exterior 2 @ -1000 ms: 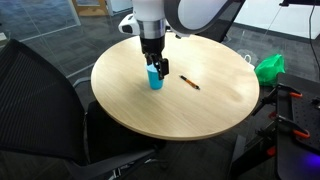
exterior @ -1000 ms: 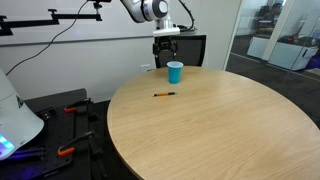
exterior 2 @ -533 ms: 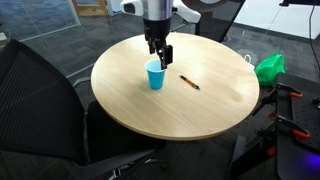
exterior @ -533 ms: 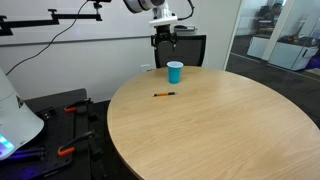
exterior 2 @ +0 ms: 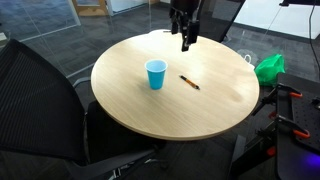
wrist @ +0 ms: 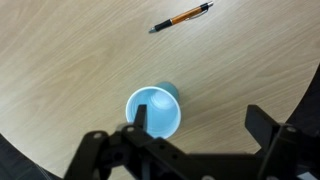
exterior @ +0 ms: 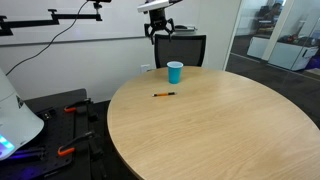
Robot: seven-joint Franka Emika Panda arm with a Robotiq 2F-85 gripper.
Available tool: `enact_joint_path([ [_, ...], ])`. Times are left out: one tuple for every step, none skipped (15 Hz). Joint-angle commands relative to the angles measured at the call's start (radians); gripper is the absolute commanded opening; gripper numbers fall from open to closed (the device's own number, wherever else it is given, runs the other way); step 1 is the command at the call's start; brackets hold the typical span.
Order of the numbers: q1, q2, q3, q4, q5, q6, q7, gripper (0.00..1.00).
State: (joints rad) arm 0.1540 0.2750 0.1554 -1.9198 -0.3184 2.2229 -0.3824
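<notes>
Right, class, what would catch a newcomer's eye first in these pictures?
A bright blue plastic cup stands upright on the round light-wood table, empty in the wrist view. A thin orange pen lies apart from it. The black robot gripper hangs open well above the table, holding nothing.

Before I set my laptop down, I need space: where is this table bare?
Nearly all the round table is bare, from the pen across to the opposite rim. Only the edge strip with the blue cup and pen is taken, the open gripper high above it.
</notes>
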Motion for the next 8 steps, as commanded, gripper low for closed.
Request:
enact_joint_path([
  [-0.032, -0.144, 0.009, -0.165, 0.069, 0.085, -0.026, 1.0],
  [-0.013, -0.06, 0.0, -0.065, 0.034, 0.028, -0.006, 1.0],
  [-0.015, -0.076, 0.0, -0.082, 0.037, 0.034, -0.007, 1.0],
  [-0.014, -0.077, 0.0, -0.082, 0.037, 0.033, -0.007, 1.0],
  [-0.014, -0.073, 0.0, -0.08, 0.037, 0.033, -0.007, 1.0],
  [-0.013, -0.067, 0.0, -0.078, 0.037, 0.033, -0.007, 1.0],
  [-0.013, -0.064, 0.0, -0.078, 0.037, 0.033, -0.007, 1.0],
  [-0.014, -0.062, 0.0, -0.078, 0.037, 0.033, -0.007, 1.0],
])
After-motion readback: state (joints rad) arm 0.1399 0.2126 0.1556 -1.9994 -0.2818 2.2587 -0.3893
